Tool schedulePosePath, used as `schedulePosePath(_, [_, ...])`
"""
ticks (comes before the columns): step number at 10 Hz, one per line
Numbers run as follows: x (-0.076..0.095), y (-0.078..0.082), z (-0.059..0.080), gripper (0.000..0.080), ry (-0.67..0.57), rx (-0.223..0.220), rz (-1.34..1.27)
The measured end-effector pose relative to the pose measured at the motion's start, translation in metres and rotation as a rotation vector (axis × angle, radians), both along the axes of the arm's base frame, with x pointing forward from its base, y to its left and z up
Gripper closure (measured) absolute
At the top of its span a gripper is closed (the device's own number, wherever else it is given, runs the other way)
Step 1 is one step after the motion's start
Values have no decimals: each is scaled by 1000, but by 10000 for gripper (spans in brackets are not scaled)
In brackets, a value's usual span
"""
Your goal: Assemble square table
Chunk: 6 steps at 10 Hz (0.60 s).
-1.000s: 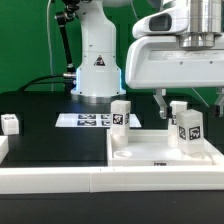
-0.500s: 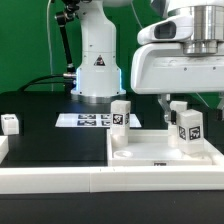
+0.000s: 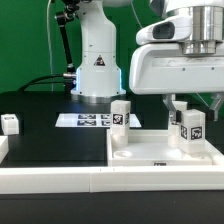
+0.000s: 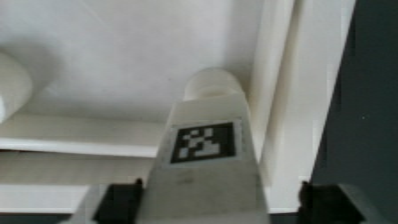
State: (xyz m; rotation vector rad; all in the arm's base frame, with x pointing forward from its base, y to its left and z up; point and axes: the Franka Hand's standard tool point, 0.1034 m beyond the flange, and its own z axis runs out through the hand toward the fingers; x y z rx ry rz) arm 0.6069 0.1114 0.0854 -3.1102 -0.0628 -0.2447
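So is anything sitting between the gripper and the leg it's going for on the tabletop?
Nothing visible. The wrist view shows the leg directly between the fingertips of the open gripper, with a white surface, a wall and a round part around it.

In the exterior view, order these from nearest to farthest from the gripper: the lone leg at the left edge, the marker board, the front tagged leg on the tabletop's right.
1. Front tagged leg: just below the gripper, exterior view's right.
2. Marker board: farther back, near the middle.
3. Lone leg: at the exterior view's far left.
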Motion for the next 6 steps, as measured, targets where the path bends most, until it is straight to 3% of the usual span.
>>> schedulePosePath(1, [0,0,0,511,1,3,-18])
schedulePosePath(4, [0,0,0,511,2,12,-68])
schedulePosePath(6, [0,0,0,511,6,38,-233])
